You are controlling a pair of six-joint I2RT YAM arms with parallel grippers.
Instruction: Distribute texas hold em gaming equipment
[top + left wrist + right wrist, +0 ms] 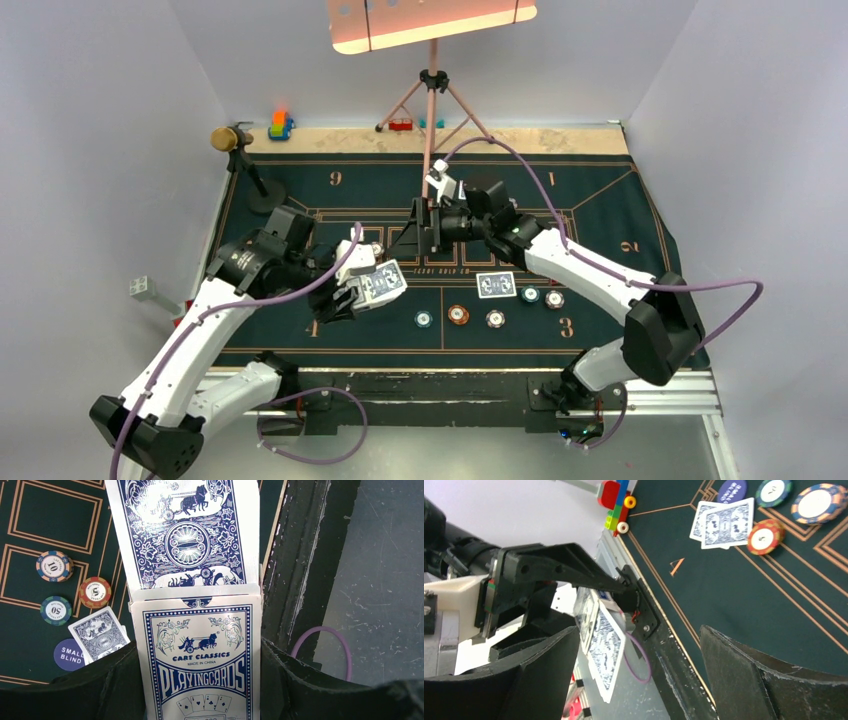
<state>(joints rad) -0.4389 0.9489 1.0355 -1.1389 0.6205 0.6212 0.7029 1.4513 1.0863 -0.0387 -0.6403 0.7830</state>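
My left gripper (345, 295) (200, 680) is shut on a white and blue playing-card box (200, 660) (380, 284), held over the left of the green mat (600, 220). Blue-backed cards (187, 535) stick out of the box's open top. My right gripper (408, 243) (639, 680) is open just right of the box, and in its wrist view the cards (605, 647) show at an angle, in the gap between its fingers. Two blue-backed cards (496, 284) (724, 522) lie on the mat. Several poker chips lie near them: a teal chip (424, 320), an orange chip (458, 314) and a whitish chip (495, 319).
A gold-headed microphone (232, 140) on a round black base stands at the back left. Toy blocks (281, 125) (616, 502) sit on the far edge. A tripod stand (432, 90) rises at the back centre. A dark blue blind button (68, 654) lies by the cards.
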